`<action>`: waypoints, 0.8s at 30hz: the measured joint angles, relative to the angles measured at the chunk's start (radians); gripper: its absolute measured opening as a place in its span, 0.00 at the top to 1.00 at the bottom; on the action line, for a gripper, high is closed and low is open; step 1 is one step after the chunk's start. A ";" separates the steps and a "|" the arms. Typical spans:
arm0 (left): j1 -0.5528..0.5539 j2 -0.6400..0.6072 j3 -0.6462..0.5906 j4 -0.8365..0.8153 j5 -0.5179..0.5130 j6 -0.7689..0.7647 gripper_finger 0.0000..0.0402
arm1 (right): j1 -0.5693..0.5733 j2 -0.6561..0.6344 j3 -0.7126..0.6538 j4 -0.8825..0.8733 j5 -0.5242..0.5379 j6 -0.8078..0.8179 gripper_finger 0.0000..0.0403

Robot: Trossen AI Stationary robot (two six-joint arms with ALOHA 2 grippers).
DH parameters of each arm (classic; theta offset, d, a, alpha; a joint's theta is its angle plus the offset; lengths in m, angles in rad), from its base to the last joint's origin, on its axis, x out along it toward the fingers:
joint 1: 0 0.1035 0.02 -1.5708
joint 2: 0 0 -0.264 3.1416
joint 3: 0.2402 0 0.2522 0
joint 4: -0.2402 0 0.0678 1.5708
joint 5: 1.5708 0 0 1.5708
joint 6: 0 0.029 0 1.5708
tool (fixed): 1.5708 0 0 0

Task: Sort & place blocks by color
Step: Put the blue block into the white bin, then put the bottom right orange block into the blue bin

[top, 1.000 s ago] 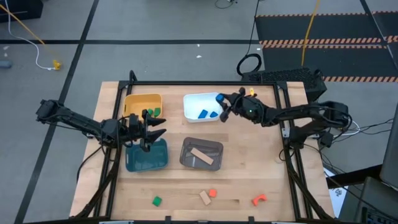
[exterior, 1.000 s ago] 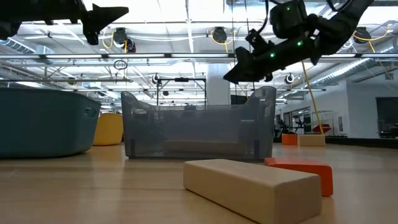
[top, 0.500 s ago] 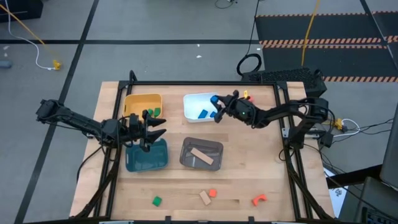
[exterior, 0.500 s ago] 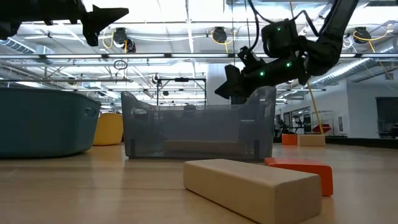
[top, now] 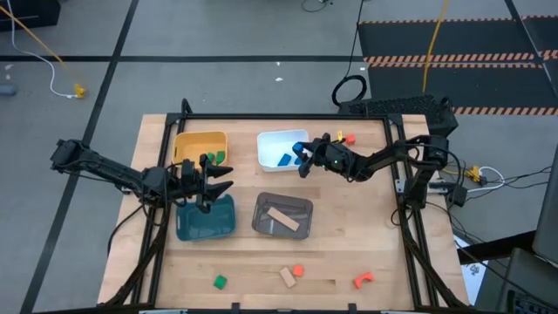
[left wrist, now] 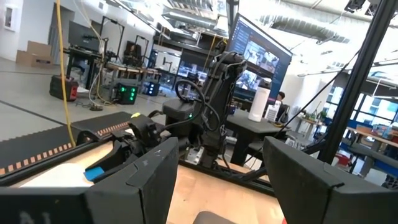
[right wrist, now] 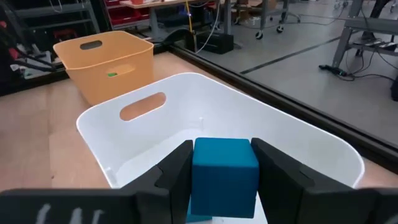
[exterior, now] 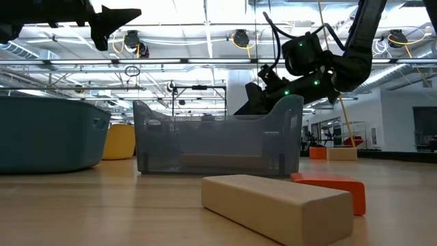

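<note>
My right gripper [top: 302, 158] is shut on a blue cube [right wrist: 224, 175] just above the white bin [right wrist: 292, 140], over its right part; another blue block [top: 284, 160] lies inside. My left gripper [left wrist: 221, 180] hangs open with nothing between its fingers, above the teal bin [top: 205, 220] and near the yellow bin [top: 199, 142], which holds a green block [top: 219, 156]. A tan bar [top: 281, 218] lies in the grey bin [top: 261, 208]. Near the front edge a green cube [top: 220, 282], a tan block [top: 287, 277], a red-orange block [top: 298, 270] and a red-orange arch [top: 363, 280] rest on the table. My right gripper pinches the blue cube by two opposite side faces [right wrist: 200, 177] between its two fingers. The fingers come nearly level from the table's right side, tipped slightly down. The cube sits upright and is lifted clear above the white bin's floor.
The four bins stand in two rows across the table's middle. A small red-orange piece [top: 350, 138] lies near the far right corner. In the low view the tan block [exterior: 283, 205] and a red-orange block [exterior: 329, 188] lie in front of the grey bin [exterior: 218, 140].
My right gripper has sunk and gone a little toward the table's left, carrying the blue cube from above the white bin's right rim down into the bin's mouth. The cube stays between the fingers.
</note>
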 joint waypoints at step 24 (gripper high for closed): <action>0.000 0.000 0.000 -0.023 0.000 0.002 0.42 | -0.003 -0.040 0.000 -0.043 -0.010 -0.004 0.34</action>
